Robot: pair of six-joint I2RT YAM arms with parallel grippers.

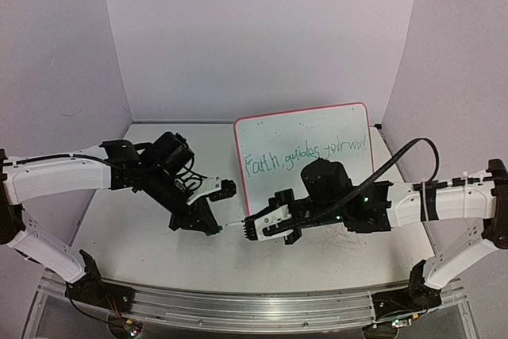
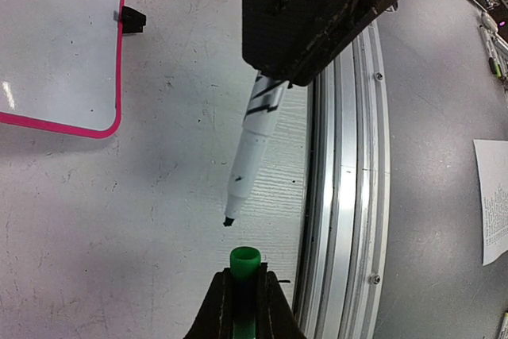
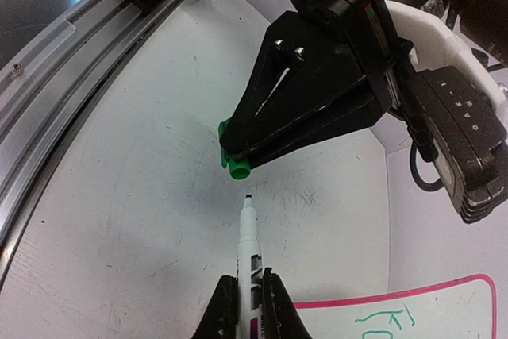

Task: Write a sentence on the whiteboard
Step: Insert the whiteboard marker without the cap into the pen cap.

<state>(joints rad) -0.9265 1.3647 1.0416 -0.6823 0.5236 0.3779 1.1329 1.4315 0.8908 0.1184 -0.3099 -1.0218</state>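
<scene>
Small rounded whiteboard (image 1: 302, 129): white, pink-red frame
Handwritten sentence (image 1: 305, 156): thin green
Slim marker pen (image 2: 252, 144): white, black stripes, black tip
Round pen cap (image 2: 245, 258): green

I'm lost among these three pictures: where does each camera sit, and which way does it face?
Top external: above and behind, looking down on the whiteboard; both arms show.
Left wrist: looks past the left claw, gripping a green cap, toward the marker.
Right wrist: looks past the right claw, gripping that marker, toward the cap.
Shared: marker and cap.
</scene>
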